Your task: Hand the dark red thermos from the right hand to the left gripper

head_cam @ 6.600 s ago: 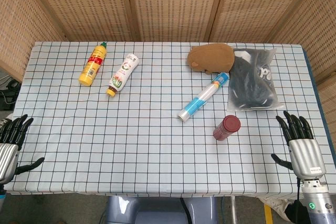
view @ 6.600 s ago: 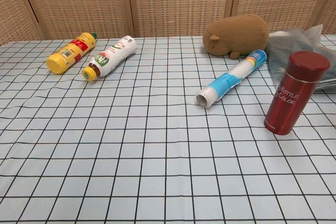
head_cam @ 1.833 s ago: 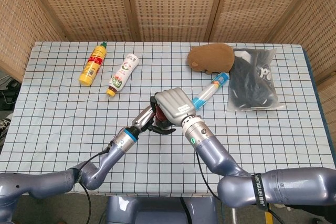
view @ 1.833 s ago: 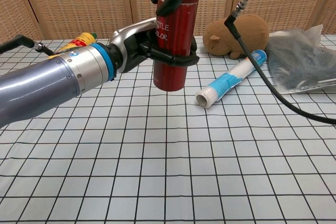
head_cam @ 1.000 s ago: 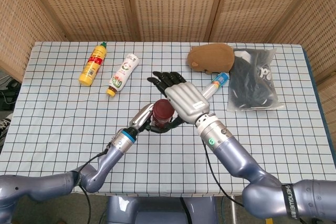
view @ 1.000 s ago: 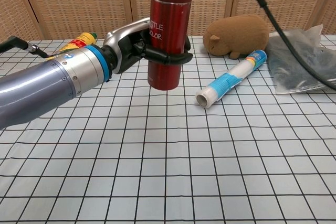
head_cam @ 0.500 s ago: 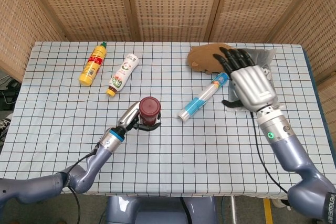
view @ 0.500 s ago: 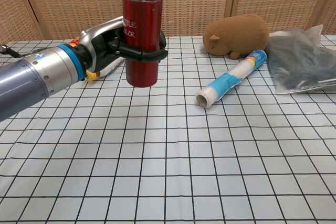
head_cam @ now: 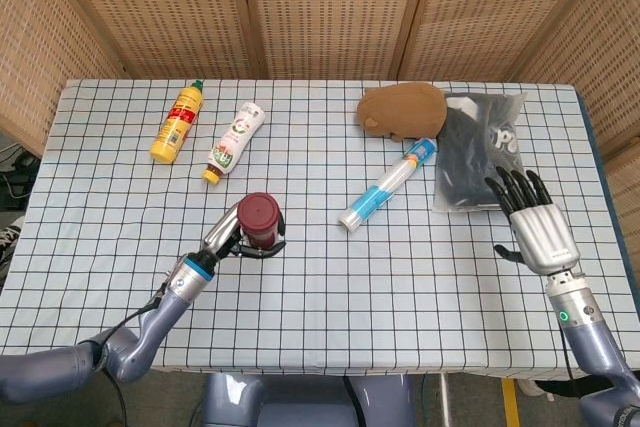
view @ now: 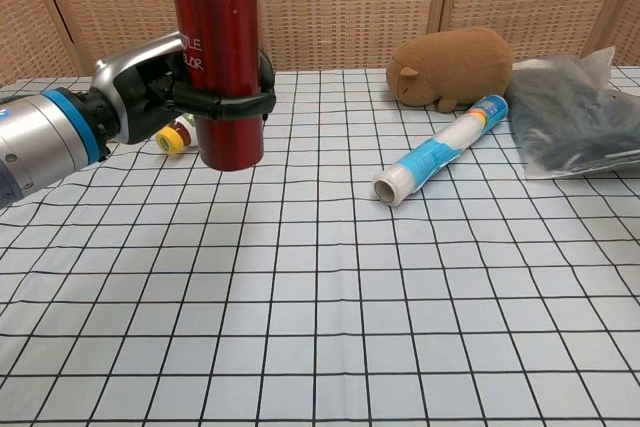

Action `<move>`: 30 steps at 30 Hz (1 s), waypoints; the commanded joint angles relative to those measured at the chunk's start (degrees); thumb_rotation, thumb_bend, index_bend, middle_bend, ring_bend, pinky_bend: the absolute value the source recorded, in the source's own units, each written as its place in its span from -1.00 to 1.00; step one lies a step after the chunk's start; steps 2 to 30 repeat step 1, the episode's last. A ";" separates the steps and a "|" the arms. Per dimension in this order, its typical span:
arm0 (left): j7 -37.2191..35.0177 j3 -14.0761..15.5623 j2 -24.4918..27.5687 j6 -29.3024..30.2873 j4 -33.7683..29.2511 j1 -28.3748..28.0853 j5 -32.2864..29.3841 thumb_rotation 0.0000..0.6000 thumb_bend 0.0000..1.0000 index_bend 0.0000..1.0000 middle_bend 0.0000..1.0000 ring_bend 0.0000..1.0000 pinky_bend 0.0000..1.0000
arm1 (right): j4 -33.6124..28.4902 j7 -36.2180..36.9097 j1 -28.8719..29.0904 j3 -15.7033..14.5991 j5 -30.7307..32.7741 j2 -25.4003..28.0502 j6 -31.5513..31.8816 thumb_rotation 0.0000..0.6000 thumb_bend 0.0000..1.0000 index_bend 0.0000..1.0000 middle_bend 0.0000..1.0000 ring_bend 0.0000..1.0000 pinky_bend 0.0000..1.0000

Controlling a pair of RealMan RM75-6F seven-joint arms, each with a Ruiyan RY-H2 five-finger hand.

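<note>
While the left hand [view: 150,87] held the upright thermos [view: 215,57] above the table [view: 330,327], fingers [view: 235,102] wrapped around it, the right hand [head_cam: 537,230] hung apart, fingers spread.

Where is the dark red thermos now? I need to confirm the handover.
The dark red thermos is upright in the left robot hand, off the table, left of centre in both views, in front of the white bottle.
</note>
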 commanded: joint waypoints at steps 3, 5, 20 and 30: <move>-0.01 0.11 0.20 0.26 -0.29 0.22 0.05 1.00 -0.25 0.54 0.15 0.01 -0.09 | 0.61 0.01 -1.01 -0.18 -0.67 -0.51 0.50 1.00 -1.00 -1.00 -1.00 -1.00 -1.00; -0.01 0.11 0.20 0.26 -0.29 0.22 0.05 1.00 -0.25 0.54 0.15 0.01 -0.09 | 0.61 0.01 -1.01 -0.18 -0.67 -0.51 0.50 1.00 -1.00 -1.00 -1.00 -1.00 -1.00; -0.01 0.11 0.20 0.26 -0.29 0.22 0.05 1.00 -0.25 0.54 0.15 0.01 -0.09 | 0.61 0.01 -1.01 -0.18 -0.67 -0.51 0.50 1.00 -1.00 -1.00 -1.00 -1.00 -1.00; -0.01 0.11 0.20 0.26 -0.29 0.22 0.05 1.00 -0.25 0.54 0.15 0.01 -0.09 | 0.61 0.01 -1.01 -0.18 -0.67 -0.51 0.50 1.00 -1.00 -1.00 -1.00 -1.00 -1.00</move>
